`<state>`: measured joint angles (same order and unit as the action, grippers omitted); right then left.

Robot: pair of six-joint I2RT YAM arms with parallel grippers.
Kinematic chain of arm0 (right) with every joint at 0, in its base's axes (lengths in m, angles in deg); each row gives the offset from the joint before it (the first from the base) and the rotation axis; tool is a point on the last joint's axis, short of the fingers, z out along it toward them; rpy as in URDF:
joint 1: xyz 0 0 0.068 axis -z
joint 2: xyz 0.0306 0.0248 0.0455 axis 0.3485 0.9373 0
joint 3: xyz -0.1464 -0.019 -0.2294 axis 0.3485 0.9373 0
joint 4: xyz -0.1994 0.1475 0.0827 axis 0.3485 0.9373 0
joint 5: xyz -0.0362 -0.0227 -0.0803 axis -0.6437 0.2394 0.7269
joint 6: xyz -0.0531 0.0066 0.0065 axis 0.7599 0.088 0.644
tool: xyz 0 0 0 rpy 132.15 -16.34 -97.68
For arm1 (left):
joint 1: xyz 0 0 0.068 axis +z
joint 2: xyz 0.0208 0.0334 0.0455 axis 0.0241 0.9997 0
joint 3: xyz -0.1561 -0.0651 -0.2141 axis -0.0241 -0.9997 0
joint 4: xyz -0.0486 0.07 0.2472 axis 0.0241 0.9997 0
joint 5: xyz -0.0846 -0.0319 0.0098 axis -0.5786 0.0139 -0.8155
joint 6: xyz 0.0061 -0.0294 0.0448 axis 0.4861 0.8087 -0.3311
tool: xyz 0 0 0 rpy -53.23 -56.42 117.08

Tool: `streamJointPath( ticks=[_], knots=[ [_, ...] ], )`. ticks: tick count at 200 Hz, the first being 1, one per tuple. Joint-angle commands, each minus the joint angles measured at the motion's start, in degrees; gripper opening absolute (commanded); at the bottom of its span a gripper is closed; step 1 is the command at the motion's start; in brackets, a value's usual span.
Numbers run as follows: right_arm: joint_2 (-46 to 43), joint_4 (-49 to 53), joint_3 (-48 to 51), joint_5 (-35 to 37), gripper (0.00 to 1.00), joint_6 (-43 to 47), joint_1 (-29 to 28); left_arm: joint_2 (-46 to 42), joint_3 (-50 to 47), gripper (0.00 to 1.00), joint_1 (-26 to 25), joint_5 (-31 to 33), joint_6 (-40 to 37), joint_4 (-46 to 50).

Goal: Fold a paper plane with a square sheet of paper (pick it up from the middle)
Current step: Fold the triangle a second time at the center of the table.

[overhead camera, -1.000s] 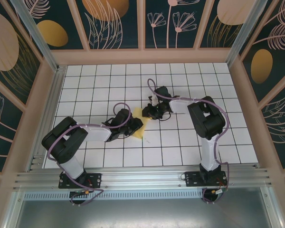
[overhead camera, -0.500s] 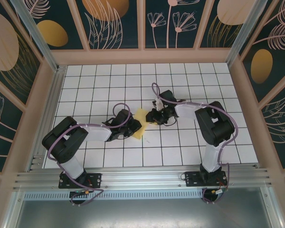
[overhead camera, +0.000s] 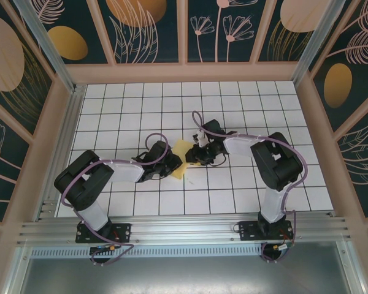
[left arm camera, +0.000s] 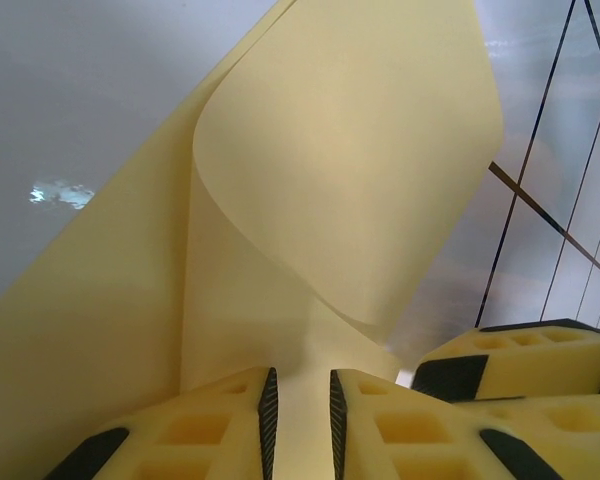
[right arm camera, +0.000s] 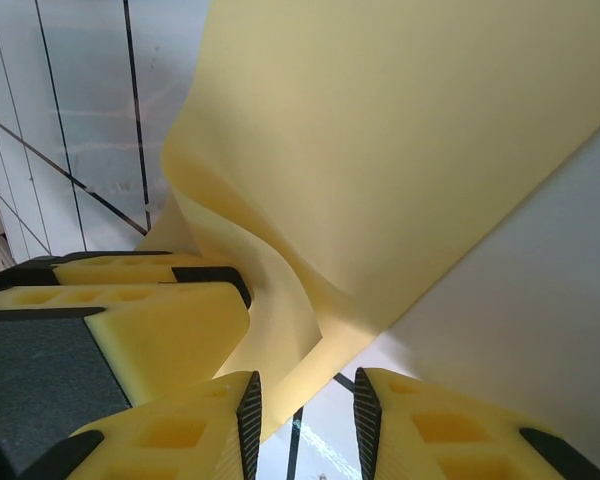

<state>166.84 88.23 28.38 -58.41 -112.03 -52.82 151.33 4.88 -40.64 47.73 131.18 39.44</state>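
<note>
Left tool (left arm camera: 300,390) narrow, straddling square sheet of paper (left arm camera: 350,170): pale-yellow, curled; right tool (right arm camera: 307,395) narrow at its edge.

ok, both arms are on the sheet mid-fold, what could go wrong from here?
1. The pale-yellow square sheet of thin paper bulges in a loose curl instead of lying flat, so pressing now may set a crooked crease.
2. The right end effector has its jaws apart with just the sheet's edge between them; that edge could slip out.
3. The left end effector works close beside it; their foam fingers may collide or tear the paper.
</note>
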Motion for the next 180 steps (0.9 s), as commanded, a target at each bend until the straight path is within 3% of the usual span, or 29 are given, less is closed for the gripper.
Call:
streamJointPath(
  ticks=[1, 180],
  knots=[
    [1.58, 1.06, -1.78, -1.38, 0.33, 0.64, -0.55, -0.17, 0.85, 0.22, -0.3, 0.78, 0.78, 1.61],
    [4.15, -2.09, -3.58, -2.55, 0.25, -1.85, -0.93, -0.43, 0.59, 0.17, -0.33, 0.31, 0.72, 1.24]
  ],
)
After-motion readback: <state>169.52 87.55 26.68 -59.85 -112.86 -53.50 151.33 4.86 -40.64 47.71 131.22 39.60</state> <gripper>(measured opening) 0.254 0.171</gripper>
